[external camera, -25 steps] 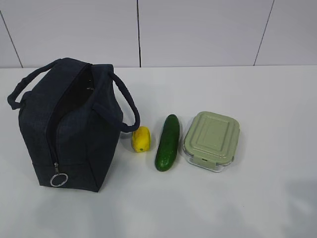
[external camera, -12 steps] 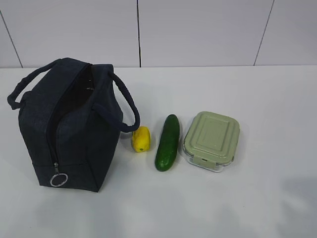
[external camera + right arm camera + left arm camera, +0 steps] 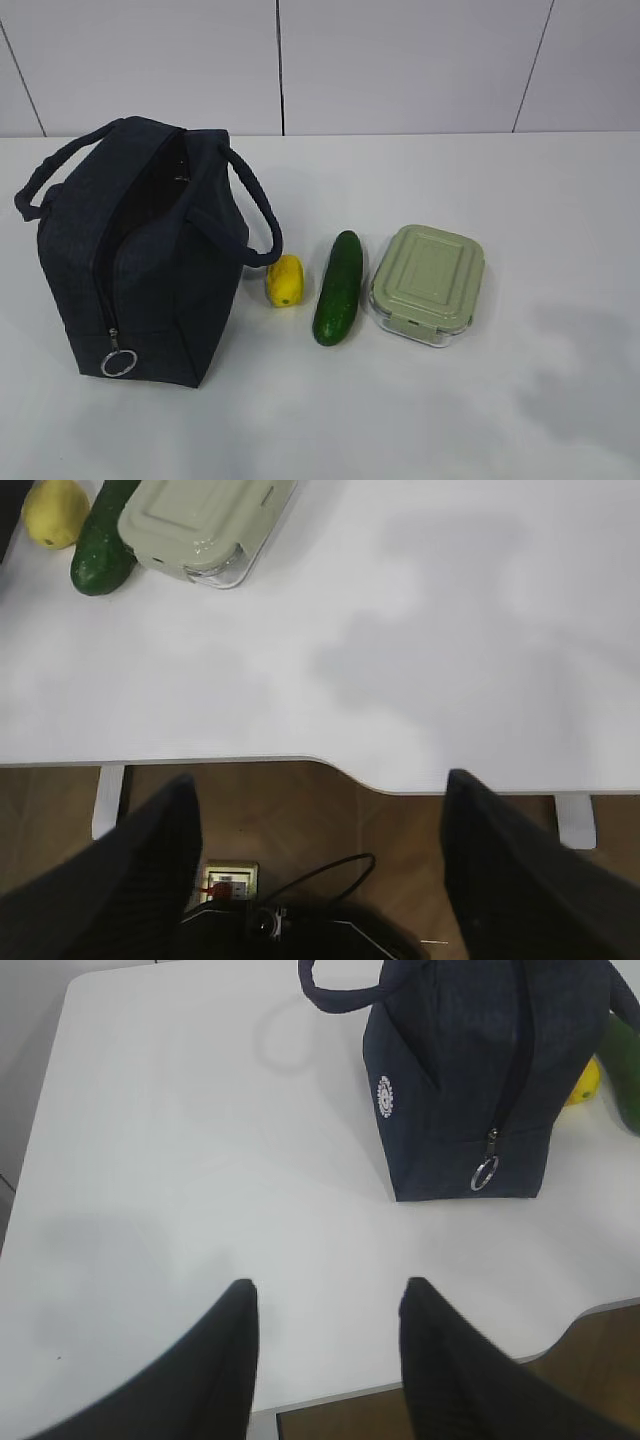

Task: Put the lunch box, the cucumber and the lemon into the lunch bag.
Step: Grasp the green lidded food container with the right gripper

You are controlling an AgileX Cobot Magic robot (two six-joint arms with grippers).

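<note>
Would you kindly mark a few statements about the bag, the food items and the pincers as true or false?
1. The lunch bag is unzipped at the top. True.
2. The lemon is inside the bag. False: it lies on the table beside the bag.
3. The cucumber lies between the lemon and the lunch box. True.
4. The right pincer holds the lunch box. False: it is open and empty, near the table edge.
5. The lunch box lid is off. False: it is on.

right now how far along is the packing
Done: only the bag stands unzipped, its top open. In hand: nothing; the left end effector and the right end effector are both open and empty, back at the table edge. Left: the box, cucumber and lemon all lie outside.
</note>
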